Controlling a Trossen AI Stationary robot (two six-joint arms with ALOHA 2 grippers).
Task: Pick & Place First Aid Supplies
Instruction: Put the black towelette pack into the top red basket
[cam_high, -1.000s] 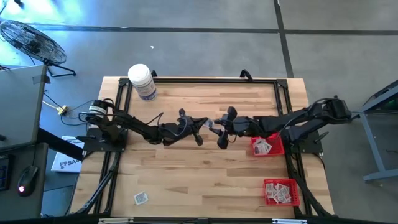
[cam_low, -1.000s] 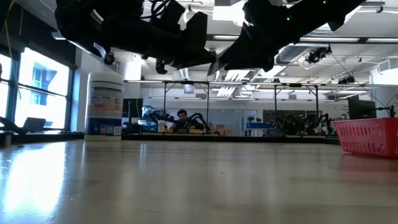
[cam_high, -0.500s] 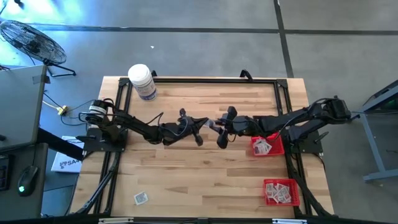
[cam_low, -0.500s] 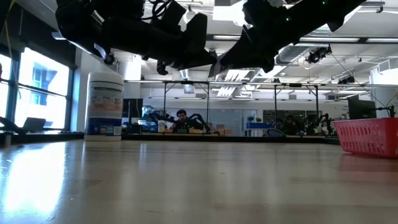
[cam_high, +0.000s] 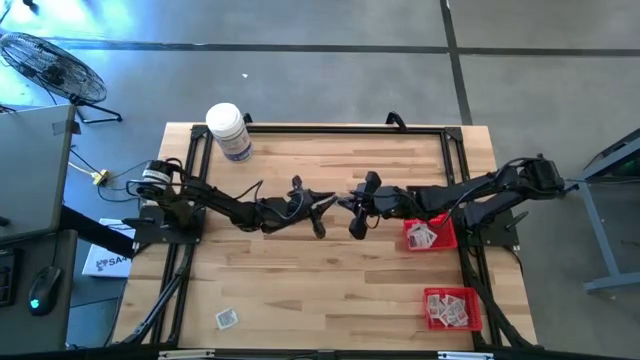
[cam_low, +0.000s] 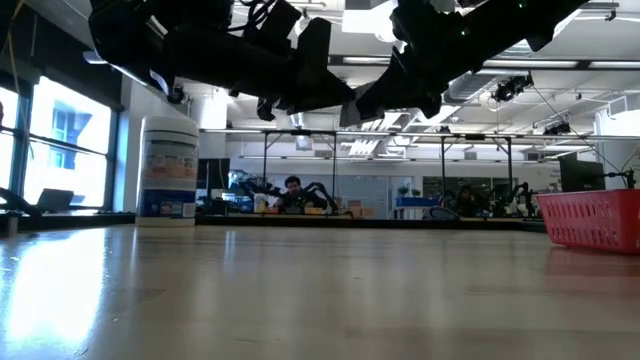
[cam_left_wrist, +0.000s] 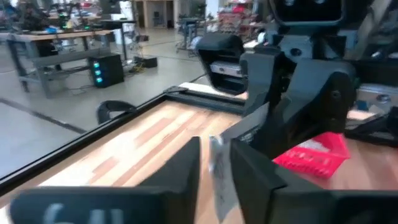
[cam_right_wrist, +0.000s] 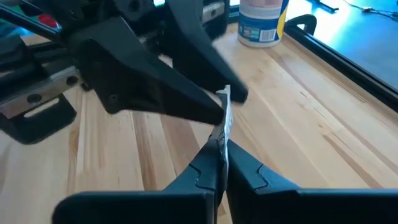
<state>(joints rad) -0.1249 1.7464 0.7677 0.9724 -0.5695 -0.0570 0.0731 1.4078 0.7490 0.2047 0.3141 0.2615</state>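
Above the table (cam_high: 300, 270) centre, the right gripper (cam_right_wrist: 220, 144) is pinching a first aid packet (cam_right_wrist: 225, 118); the left gripper (cam_left_wrist: 214, 163) is flanking it, fingers parted. The bottle (cam_high: 229, 131) label's print is illegible.

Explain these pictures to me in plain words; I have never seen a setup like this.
Two dark robot arms work at a wooden table. One picture looks straight down, one looks level across the tabletop, and two come from cameras on the wrists. Mid-table the right gripper is shut on a small flat packet, while the left gripper has its fingers parted around that same packet: a handover. Also on the table are a white bottle, two red baskets with packets, and one loose packet.
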